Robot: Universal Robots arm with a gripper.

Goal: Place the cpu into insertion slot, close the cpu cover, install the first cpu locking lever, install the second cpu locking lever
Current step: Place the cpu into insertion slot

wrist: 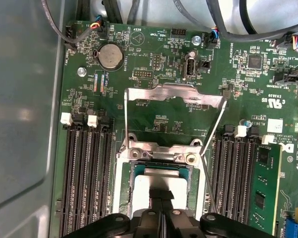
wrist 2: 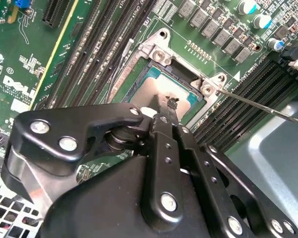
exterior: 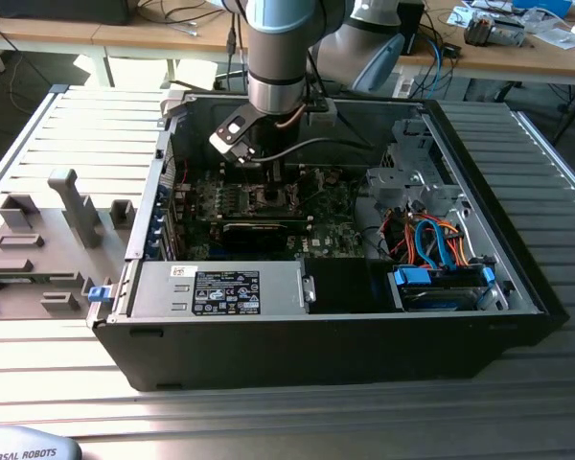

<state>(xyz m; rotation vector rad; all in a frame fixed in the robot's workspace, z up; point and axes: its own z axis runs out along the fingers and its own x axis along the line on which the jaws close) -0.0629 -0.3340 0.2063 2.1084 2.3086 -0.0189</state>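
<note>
The gripper (wrist: pixel 161 197), fingers pressed together, rests on the socketed cpu (wrist: pixel 140 193), at eleven o'clock within the computer case (exterior: pixel 316 356) in the exterior view; the cpu cover (wrist: pixel 175 93) is swung open.

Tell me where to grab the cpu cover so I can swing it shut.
Take the cpu cover by its free cross edge, the end farthest from its hinge. The cover stands swung open with that edge raised, so pinching the thin plate from above probably works. The side rails are narrower, and the cpu lies beside the hinge.
</note>
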